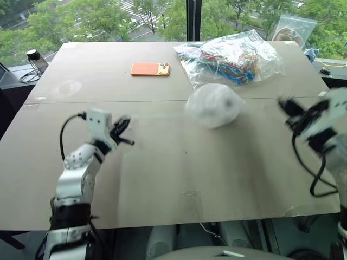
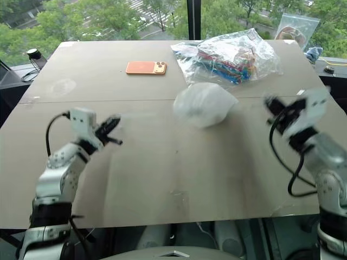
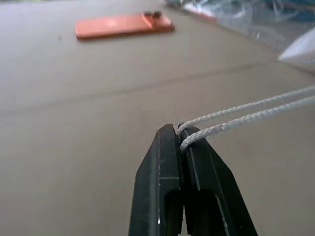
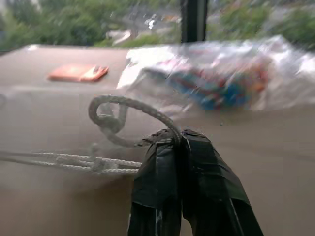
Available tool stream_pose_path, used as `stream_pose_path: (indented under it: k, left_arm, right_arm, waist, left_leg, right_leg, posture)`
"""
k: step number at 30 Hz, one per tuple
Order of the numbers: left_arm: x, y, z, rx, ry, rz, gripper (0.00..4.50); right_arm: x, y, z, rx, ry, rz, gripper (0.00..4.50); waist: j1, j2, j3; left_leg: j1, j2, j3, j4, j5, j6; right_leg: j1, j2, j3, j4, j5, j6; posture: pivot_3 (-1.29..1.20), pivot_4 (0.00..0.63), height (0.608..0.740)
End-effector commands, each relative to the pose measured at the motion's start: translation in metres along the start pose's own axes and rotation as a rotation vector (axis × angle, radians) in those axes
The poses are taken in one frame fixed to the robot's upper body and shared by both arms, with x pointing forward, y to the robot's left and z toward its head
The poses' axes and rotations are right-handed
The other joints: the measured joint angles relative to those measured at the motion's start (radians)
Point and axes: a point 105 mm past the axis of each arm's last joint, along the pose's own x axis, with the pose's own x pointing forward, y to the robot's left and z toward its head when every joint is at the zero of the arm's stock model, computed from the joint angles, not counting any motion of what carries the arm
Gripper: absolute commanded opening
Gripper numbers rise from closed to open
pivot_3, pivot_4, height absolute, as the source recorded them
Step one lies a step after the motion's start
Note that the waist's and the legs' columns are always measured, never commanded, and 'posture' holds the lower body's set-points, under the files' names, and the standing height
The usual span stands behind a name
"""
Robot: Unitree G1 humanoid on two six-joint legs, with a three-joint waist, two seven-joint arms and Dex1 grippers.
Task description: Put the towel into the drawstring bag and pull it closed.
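The drawstring bag (image 1: 214, 105) is a rounded, bulging, milky-white bundle at mid-table, just in front of the table seam. The towel is hidden; I cannot see into the bag. Two thin white cords (image 3: 246, 115) run taut from the bag toward my left gripper (image 1: 123, 132), which is shut on them at its fingertips (image 3: 167, 135). On the right side of the bag, my right gripper (image 1: 284, 105) is shut on a knotted loop of cord (image 4: 113, 110). Both grippers are moving fast over the table, one on each side of the bag.
An orange phone (image 1: 150, 69) lies at the back, left of centre. A clear crinkly plastic bag of colourful items (image 1: 233, 57) sits right behind the drawstring bag. Another clear bag (image 1: 293, 27) stands at the far right corner. A small black device (image 1: 33, 55) is off the left edge.
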Motion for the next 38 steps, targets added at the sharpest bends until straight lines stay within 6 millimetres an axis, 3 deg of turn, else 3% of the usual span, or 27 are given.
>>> stream_pose_path:
  k: [1, 6, 7, 9, 10, 14, 15, 18, 21, 24, 25, 26, 30, 35, 38]
  left_arm:
    - [-0.002, -0.036, 0.014, -0.004, -0.045, -0.157, 0.07]
    - [-0.021, -0.063, 0.007, -0.051, -0.004, -0.327, 0.07]
    - [-0.027, -0.066, 0.007, -0.054, 0.000, -0.351, 0.29]
    - [-0.038, -0.068, 0.005, -0.061, 0.023, -0.394, 0.81]
    - [-0.044, -0.068, 0.004, -0.064, 0.034, -0.410, 1.34]
    - [-0.073, -0.059, -0.012, -0.079, 0.133, -0.405, 3.16]
    - [-0.086, -0.062, -0.022, -0.079, 0.188, -0.421, 3.85]
    - [-0.111, -0.069, -0.029, -0.090, 0.235, -0.420, 4.47]
    - [-0.115, -0.064, -0.028, -0.065, 0.222, -0.380, 4.47]
    - [-0.092, -0.023, -0.003, -0.092, 0.070, -0.150, 4.47]
    - [-0.086, -0.018, 0.006, -0.090, 0.041, -0.137, 4.47]
    - [-0.085, -0.019, 0.009, -0.068, 0.043, -0.162, 4.47]
    - [-0.102, -0.046, -0.012, -0.056, 0.144, -0.291, 4.47]
    - [-0.108, -0.064, -0.011, -0.092, 0.126, -0.302, 4.47]
    - [-0.110, -0.064, -0.017, -0.105, 0.133, -0.275, 4.47]
  right_arm:
    - [0.005, 0.021, -0.001, -0.024, -0.016, 0.072, 0.00]
    - [0.004, 0.024, -0.037, -0.164, 0.122, 0.065, 0.00]
    - [0.000, 0.025, -0.042, -0.180, 0.142, 0.087, 0.00]
    - [-0.010, 0.022, -0.048, -0.168, 0.152, 0.099, 0.66]
    - [-0.017, 0.022, -0.050, -0.155, 0.160, 0.115, 0.98]
    - [-0.048, 0.017, -0.054, -0.156, 0.205, 0.133, 2.87]
    - [-0.059, 0.014, -0.055, -0.170, 0.226, 0.126, 3.64]
    - [-0.085, 0.007, -0.057, -0.218, 0.282, 0.124, 4.05]
    - [-0.093, 0.002, -0.054, -0.252, 0.290, 0.125, 4.05]
    - [-0.087, -0.014, -0.051, -0.291, 0.266, 0.062, 4.05]
    - [-0.084, -0.014, -0.048, -0.280, 0.252, 0.068, 4.05]
    - [-0.082, -0.012, -0.047, -0.274, 0.241, 0.080, 4.05]
    - [-0.086, -0.009, -0.047, -0.300, 0.220, 0.103, 4.05]
    - [-0.100, -0.013, -0.044, -0.323, 0.182, 0.073, 4.05]
    - [-0.103, -0.017, -0.049, -0.341, 0.187, 0.057, 4.05]
  waist:
    - [0.002, 0.000, 0.000]
    - [0.002, 0.000, 0.000]
    - [0.002, 0.000, 0.000]
    - [0.003, 0.000, 0.000]
    - [0.003, 0.000, 0.000]
    - [0.004, 0.000, 0.000]
    - [0.003, 0.000, 0.000]
    - [0.004, 0.000, -0.002]
    - [0.006, 0.000, -0.003]
    - [0.008, 0.000, -0.003]
    - [0.009, 0.000, -0.002]
    - [0.008, -0.001, -0.003]
    - [-0.002, 0.000, -0.004]
    - [0.010, -0.001, -0.004]
    - [0.010, -0.001, -0.004]
  left_leg:
    - [0.000, 0.000, 0.000, 0.000, 0.000, 0.000]
    - [0.002, 0.000, 0.000, 0.006, 0.000, 0.000]
    - [0.001, 0.000, 0.000, 0.006, 0.000, 0.000]
    - [0.001, 0.001, 0.000, 0.005, 0.000, 0.000]
    - [0.001, 0.001, 0.000, 0.005, 0.000, 0.000]
    - [0.000, 0.001, 0.000, 0.004, 0.000, 0.000]
    - [0.000, 0.001, 0.000, 0.004, 0.000, 0.000]
    - [0.001, 0.002, 0.002, 0.006, 0.000, 0.000]
    - [0.002, 0.002, 0.004, 0.005, -0.001, 0.001]
    - [0.003, 0.003, 0.003, 0.007, -0.001, 0.001]
    - [0.002, 0.003, 0.002, 0.009, -0.001, 0.001]
    - [0.001, 0.004, 0.001, 0.011, -0.001, 0.001]
    - [0.001, 0.005, 0.005, 0.012, -0.001, 0.001]
    - [-0.001, 0.005, 0.012, 0.010, -0.007, 0.005]
    - [0.000, 0.004, 0.014, 0.010, -0.008, 0.005]
  right_leg:
    - [0.000, 0.000, 0.000, 0.000, 0.000, 0.000]
    - [0.002, 0.001, 0.000, 0.001, -0.004, 0.000]
    - [0.002, 0.001, 0.000, 0.001, -0.004, 0.000]
    - [0.002, 0.001, 0.000, 0.001, -0.004, 0.000]
    - [0.002, 0.001, 0.000, 0.001, -0.004, 0.000]
    - [0.001, 0.001, 0.000, 0.000, -0.003, 0.003]
    - [0.002, 0.001, 0.000, -0.001, -0.003, 0.002]
    - [0.001, 0.001, 0.001, -0.001, -0.005, 0.001]
    - [0.002, 0.000, 0.003, -0.002, -0.005, 0.001]
    - [0.002, 0.002, 0.002, -0.002, -0.005, 0.001]
    - [0.002, 0.001, 0.000, -0.001, -0.005, 0.001]
    - [0.002, 0.001, -0.001, 0.000, -0.005, 0.001]
    - [0.003, 0.001, 0.001, 0.000, -0.005, 0.001]
    - [0.001, 0.001, 0.008, -0.002, -0.006, 0.001]
    - [0.001, 0.001, 0.009, -0.003, -0.008, 0.004]
  posture:
    - [0.00, 0.150, 0.734]
    - [0.00, 0.150, 0.734]
    - [0.00, 0.150, 0.734]
    - [0.00, 0.150, 0.734]
    - [0.00, 0.150, 0.734]
    - [0.00, 0.150, 0.734]
    - [0.00, 0.150, 0.734]
    - [0.00, 0.150, 0.734]
    - [0.00, 0.150, 0.734]
    - [0.00, 0.150, 0.734]
    - [0.00, 0.150, 0.734]
    - [0.00, 0.150, 0.734]
    - [0.00, 0.150, 0.734]
    - [0.00, 0.150, 0.734]
    - [0.00, 0.150, 0.734]
